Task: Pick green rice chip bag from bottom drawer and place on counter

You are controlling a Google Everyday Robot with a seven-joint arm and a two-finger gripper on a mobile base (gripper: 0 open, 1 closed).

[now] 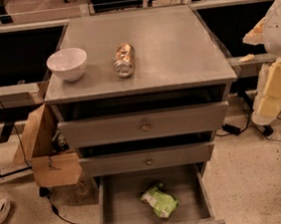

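The green rice chip bag (160, 200) lies crumpled on the floor of the open bottom drawer (120, 206), a little right of the middle. The counter (173, 45) is the grey top of the three-drawer cabinet. My gripper (274, 90) hangs at the right edge of the view, beside the cabinet and higher than the counter. It is well above and to the right of the bag and holds nothing that I can see.
A white bowl (67, 64) and a shiny metal can (124, 60) lying on its side sit on the front left of the counter. The two upper drawers (144, 125) stand slightly pulled out. A cardboard box (47, 154) leans at the cabinet's left. Cables run on the floor.
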